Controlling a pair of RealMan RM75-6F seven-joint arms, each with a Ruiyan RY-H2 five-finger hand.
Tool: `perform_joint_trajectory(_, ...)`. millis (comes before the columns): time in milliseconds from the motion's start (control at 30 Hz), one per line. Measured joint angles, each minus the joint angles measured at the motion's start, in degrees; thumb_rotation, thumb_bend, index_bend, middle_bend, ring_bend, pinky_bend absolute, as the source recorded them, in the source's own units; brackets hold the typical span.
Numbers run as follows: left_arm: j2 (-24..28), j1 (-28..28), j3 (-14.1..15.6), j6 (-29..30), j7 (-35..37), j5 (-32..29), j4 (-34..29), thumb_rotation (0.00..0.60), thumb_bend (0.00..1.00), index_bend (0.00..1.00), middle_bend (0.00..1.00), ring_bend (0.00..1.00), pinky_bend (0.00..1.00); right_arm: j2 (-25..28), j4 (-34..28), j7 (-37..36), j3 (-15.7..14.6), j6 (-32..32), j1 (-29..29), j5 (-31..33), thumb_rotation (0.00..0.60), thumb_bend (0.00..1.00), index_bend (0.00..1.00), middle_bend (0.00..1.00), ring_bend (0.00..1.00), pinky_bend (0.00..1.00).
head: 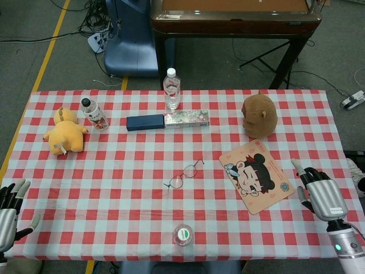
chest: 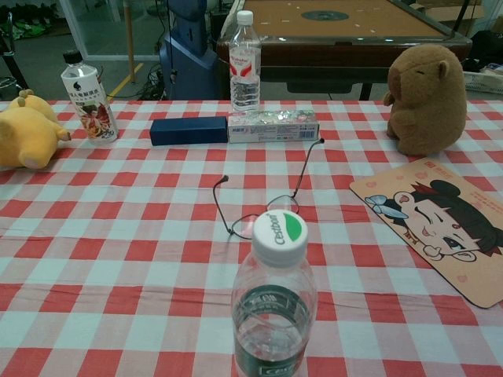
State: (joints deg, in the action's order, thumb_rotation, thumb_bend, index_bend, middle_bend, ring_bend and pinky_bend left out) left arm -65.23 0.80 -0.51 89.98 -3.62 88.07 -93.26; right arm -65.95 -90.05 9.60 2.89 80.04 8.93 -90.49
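Observation:
My right hand point(head: 321, 191) hovers over the table's right edge, fingers apart and empty, just right of the cartoon mouse pad point(head: 256, 176) point(chest: 440, 224). At the front left corner my left hand point(head: 9, 211) is spread and holds nothing. A pair of glasses point(head: 183, 174) point(chest: 267, 200) lies folded out mid-table. A bottle with a green and white cap point(head: 183, 234) point(chest: 275, 302) stands at the near edge. Neither hand shows in the chest view.
On the red checked cloth point(head: 125, 165): a yellow plush point(head: 64, 132), a small labelled bottle point(head: 93, 113), a dark blue case point(head: 145, 122), a printed box point(head: 186, 119), a clear water bottle point(head: 171, 89) and a brown plush point(head: 260, 115). A wooden table point(head: 234, 20) stands behind.

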Motion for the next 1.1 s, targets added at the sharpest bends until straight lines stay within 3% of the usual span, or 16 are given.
perform_joint_trajectory(133, 0.0, 0.1, 0.1, 0.0, 0.5, -0.1, 0.4, 0.600, 0.32, 0.00, 0.00, 0.00, 0.00, -1.5, -1.6, 2.4, 1.6, -5.0, 3.7, 1.4, 0.600, 0.54, 0.00, 0.75, 0.70, 0.66)
perform_joint_trajectory(300, 0.0, 0.3, 0.2, 0.0, 0.9, -0.2, 0.8, 0.600, 0.32, 0.00, 0.00, 0.00, 0.00, -4.7, -2.7, 5.6, 3.6, -13.4, 9.5, 4.8, 0.600, 0.61, 0.00, 0.86, 0.83, 0.80)
perform_joint_trajectory(567, 0.3, 0.7, 0.1, 0.1, 2.3, -1.0, 1.8, 0.600, 0.32, 0.00, 0.00, 0.00, 0.00, -13.7, -1.7, 13.7, 6.2, -24.2, 19.1, 13.0, 0.600, 0.66, 0.00, 0.89, 0.87, 0.83)
perform_joint_trajectory(1100, 0.2, 1.5, 0.2, -0.4, 5.5, -2.7, 4.9, 0.600, 0.32, 0.00, 0.00, 0.00, 0.00, -28.0, 6.0, 24.0, 7.1, -30.1, 28.5, 22.3, 0.600, 0.68, 0.00, 0.91, 0.89, 0.83)
